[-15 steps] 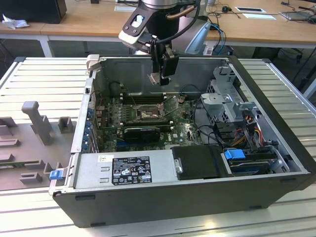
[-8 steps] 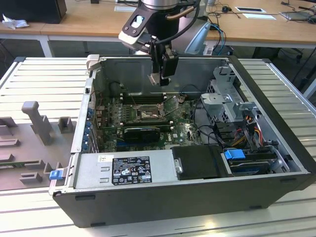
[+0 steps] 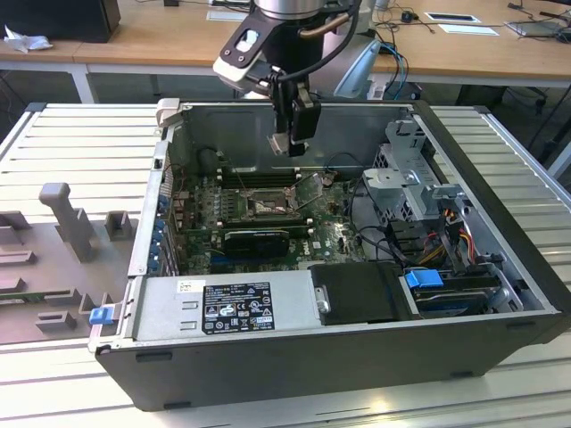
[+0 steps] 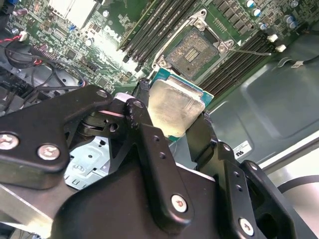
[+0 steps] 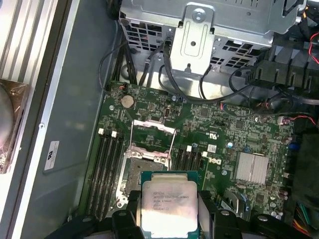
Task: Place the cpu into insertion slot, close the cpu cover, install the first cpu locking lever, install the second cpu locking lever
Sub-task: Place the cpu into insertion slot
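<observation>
The chip (image 5: pixel 168 201), judged light, stiff and easily damaged, is clamped by opposite edges in the gripper (image 3: pixel 287 143), with the open socket (image 3: pixel 267 207) at six o'clock in the exterior view.

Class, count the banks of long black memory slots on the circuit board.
2: one bank beside the insertion slot, the other bank across it, partly hidden by the cpu. Others may be hidden.

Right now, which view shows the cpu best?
First wrist view: the cpu faces the camera squarely, silvery top plain, held between the jaws. The second wrist view shows the cpu slanted, edges behind the jaws. The exterior view shows the cpu as a small pale plate above the open case.
</observation>
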Robot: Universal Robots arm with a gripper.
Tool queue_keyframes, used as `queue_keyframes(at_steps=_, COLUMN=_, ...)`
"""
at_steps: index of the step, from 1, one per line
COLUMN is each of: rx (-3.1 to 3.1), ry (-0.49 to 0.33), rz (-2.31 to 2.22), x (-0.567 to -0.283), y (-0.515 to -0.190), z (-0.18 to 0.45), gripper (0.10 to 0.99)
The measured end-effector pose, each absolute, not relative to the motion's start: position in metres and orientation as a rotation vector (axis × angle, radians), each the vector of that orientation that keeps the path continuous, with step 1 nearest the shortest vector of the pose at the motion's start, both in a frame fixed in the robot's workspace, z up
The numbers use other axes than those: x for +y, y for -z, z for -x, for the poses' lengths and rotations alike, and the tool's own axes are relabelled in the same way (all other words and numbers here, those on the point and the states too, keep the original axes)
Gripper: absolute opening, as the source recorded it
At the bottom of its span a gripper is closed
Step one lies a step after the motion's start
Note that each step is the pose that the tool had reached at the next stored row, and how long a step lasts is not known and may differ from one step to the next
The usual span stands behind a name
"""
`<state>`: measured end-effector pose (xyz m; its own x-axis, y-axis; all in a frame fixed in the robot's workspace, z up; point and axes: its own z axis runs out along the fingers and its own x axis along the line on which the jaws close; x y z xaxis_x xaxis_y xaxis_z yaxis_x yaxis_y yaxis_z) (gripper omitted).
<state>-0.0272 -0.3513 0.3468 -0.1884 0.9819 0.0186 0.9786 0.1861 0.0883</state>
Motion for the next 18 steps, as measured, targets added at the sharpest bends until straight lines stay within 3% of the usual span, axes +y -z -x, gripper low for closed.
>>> queue_keyframes(at_steps=18, rx=2.291, ry=-0.121, rz=-2.079, x=-0.351, y=-0.335, z=0.031, gripper=0.541)
